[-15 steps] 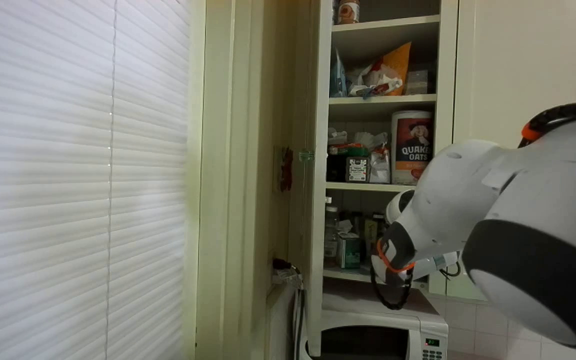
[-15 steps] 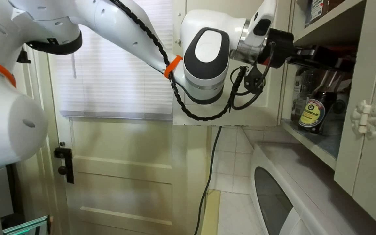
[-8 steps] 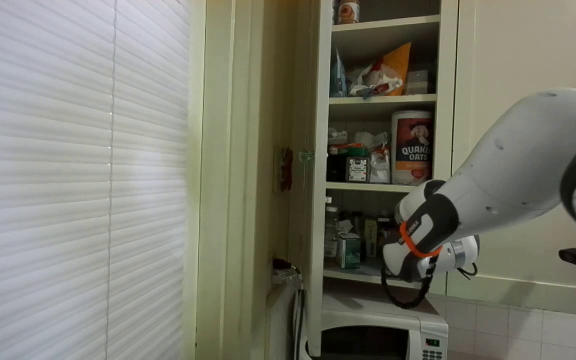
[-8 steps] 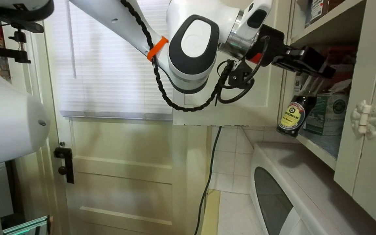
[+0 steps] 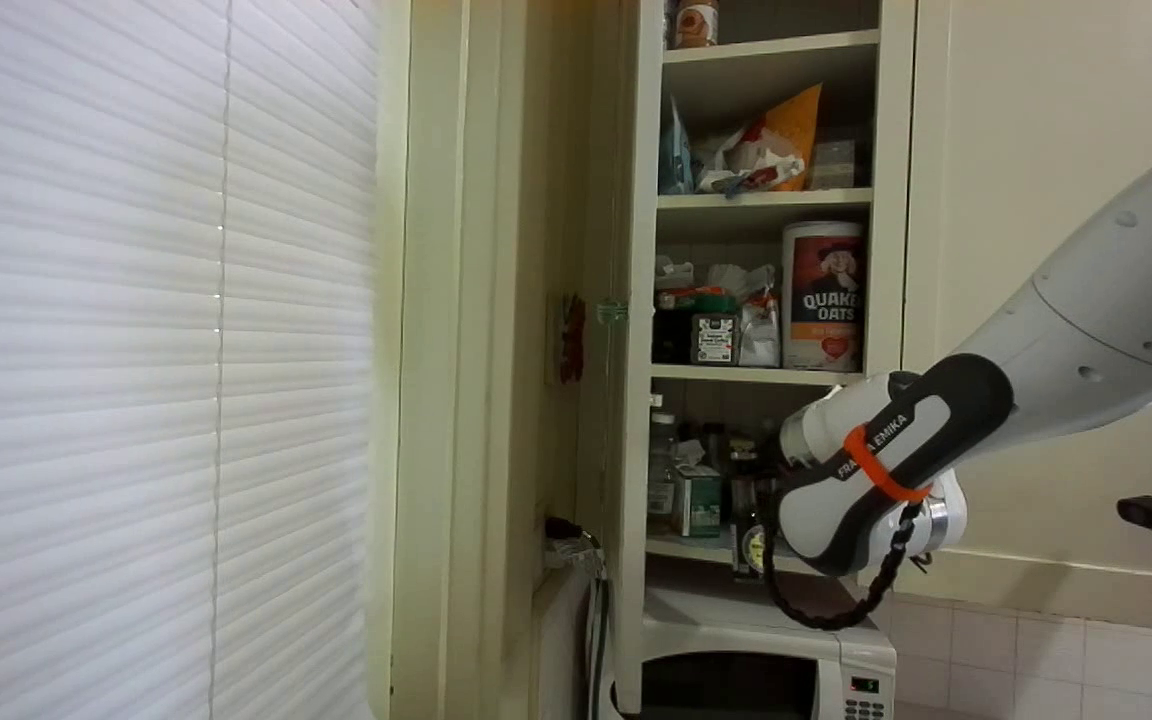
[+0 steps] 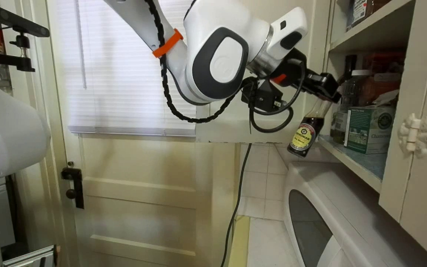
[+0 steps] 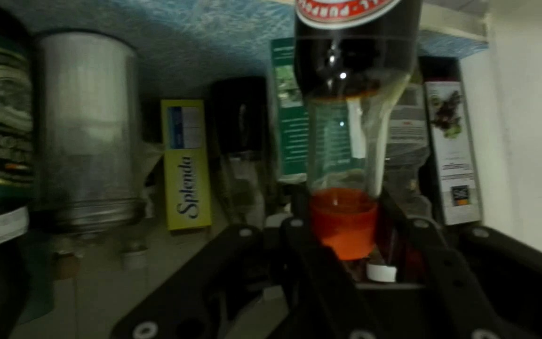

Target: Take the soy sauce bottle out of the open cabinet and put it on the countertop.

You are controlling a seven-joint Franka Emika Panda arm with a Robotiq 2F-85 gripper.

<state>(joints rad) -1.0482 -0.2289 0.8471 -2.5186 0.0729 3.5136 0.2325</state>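
My tool [image 7: 344, 207] is gripping the soy sauce bottle [image 6: 305, 134] at its orange-red cap [image 7: 344, 228]. The bottle is hanging tilted just outside the open cabinet [image 5: 894, 200], its base [image 6: 299, 150] pointing away from the lower shelf [image 6: 371, 163]. A green box [image 6: 365, 129] is standing on that shelf.

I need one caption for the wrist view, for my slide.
The tool grips the soy sauce bottle at its red cap, with a yellow Splenda box in the background.
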